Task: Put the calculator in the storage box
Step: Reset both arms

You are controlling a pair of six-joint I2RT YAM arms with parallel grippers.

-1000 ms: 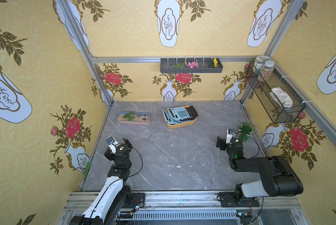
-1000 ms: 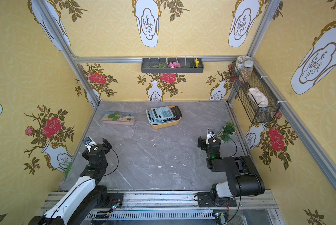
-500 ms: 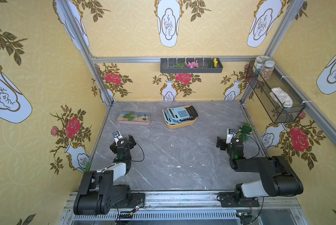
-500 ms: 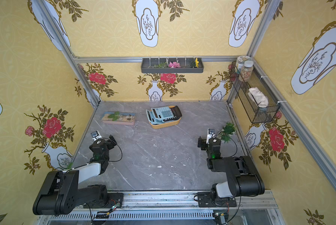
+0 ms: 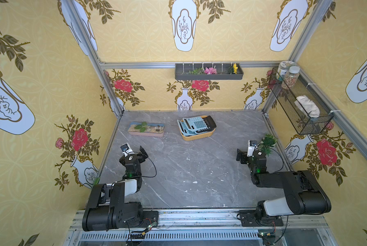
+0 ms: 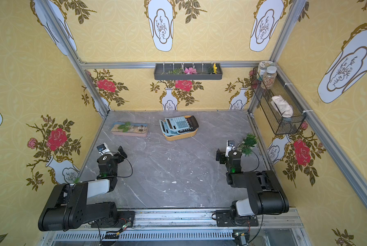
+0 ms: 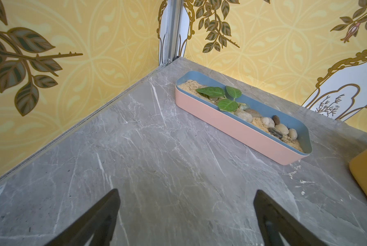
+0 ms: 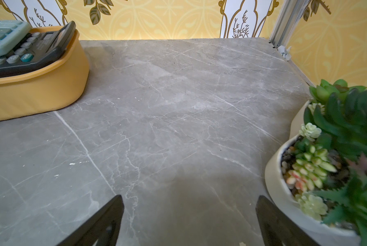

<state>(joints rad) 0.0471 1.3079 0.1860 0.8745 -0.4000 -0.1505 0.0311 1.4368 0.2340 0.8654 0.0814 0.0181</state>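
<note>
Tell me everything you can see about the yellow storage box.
The storage box is a shallow orange-yellow tub, plastic by its look, rectangular with rounded corners and smooth walls. It sits flat on the grey table near the back wall, turned slightly askew. It holds a stack of calculators, light blue ones and a black one whose end rests on the rim.

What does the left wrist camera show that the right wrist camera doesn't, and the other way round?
Only the left wrist view shows the pebble tray. Only the right wrist view shows the black calculator, a blue calculator and the potted plant. Both show the yellow box, just a corner of it in the left wrist view, the grey table, and an open hand: left hand, right hand.
</note>
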